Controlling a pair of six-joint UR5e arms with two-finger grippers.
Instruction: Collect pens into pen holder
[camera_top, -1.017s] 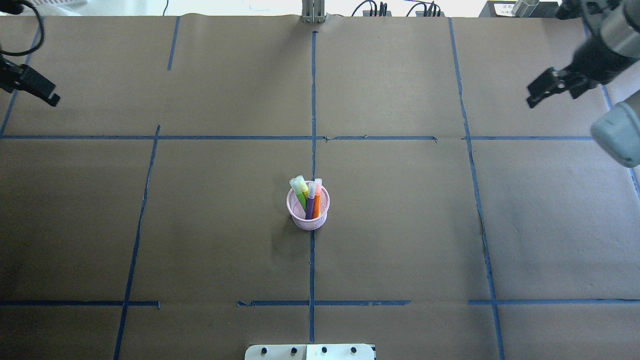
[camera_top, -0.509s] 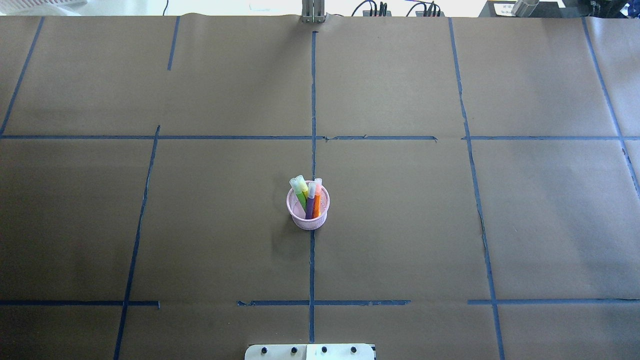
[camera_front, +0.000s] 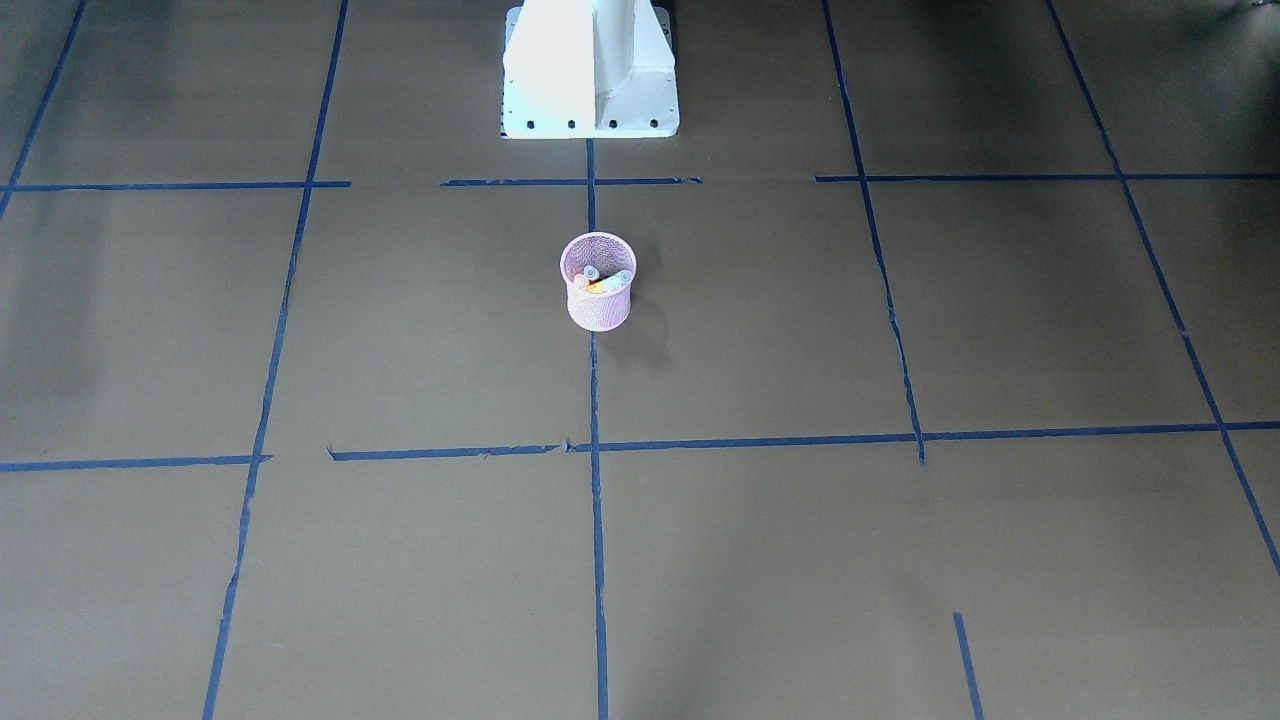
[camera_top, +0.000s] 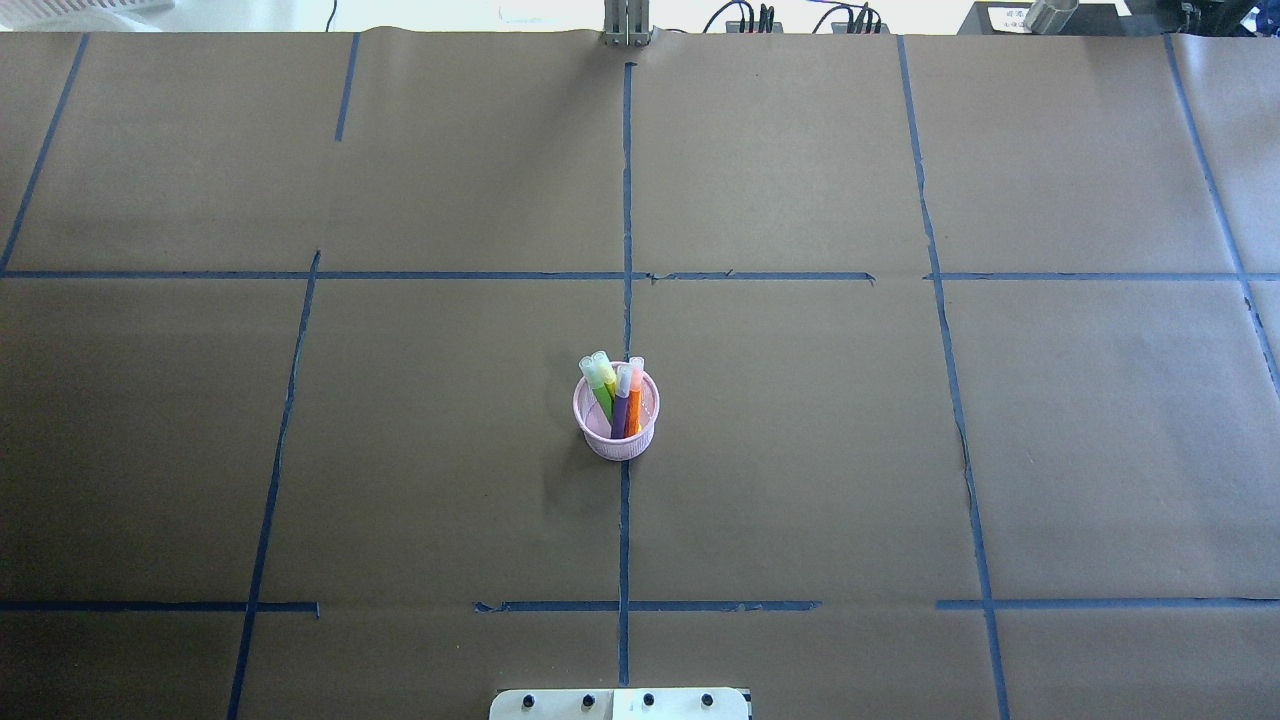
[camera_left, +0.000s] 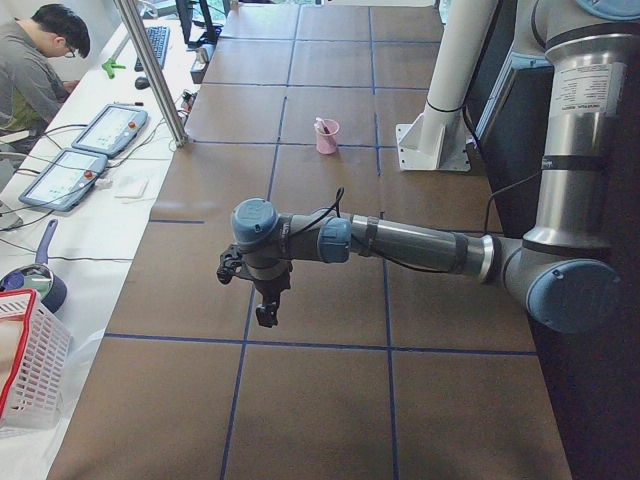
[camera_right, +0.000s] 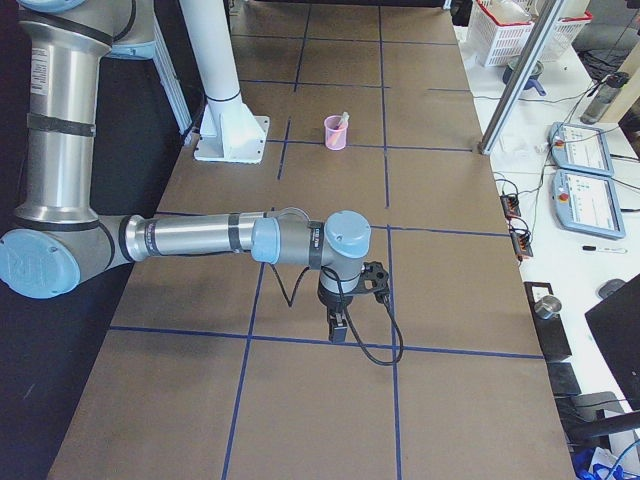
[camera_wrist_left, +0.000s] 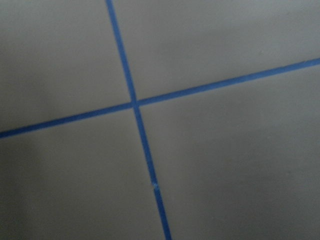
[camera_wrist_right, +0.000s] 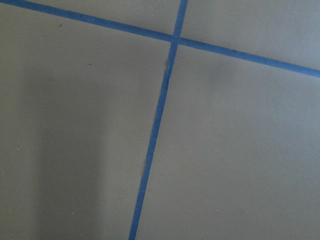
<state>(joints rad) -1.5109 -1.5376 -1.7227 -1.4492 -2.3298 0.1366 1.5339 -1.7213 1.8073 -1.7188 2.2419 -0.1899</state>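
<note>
Pink mesh pen holder (camera_front: 598, 305) stands midway along the table (camera_front: 900, 560), towards the robot's edge, in the front view; overhead, the pens (camera_top: 621, 405) lean inside, caps up. Side views put left gripper (camera_left: 265, 314) and right gripper (camera_right: 338, 326) near opposite table ends, openness impossible to tell. Collection looks done; best to park both arms clear of it

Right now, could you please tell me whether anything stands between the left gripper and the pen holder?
Nothing visible does: only taped brown paper lies between the left gripper and the pen holder, which already holds the pens.
</note>
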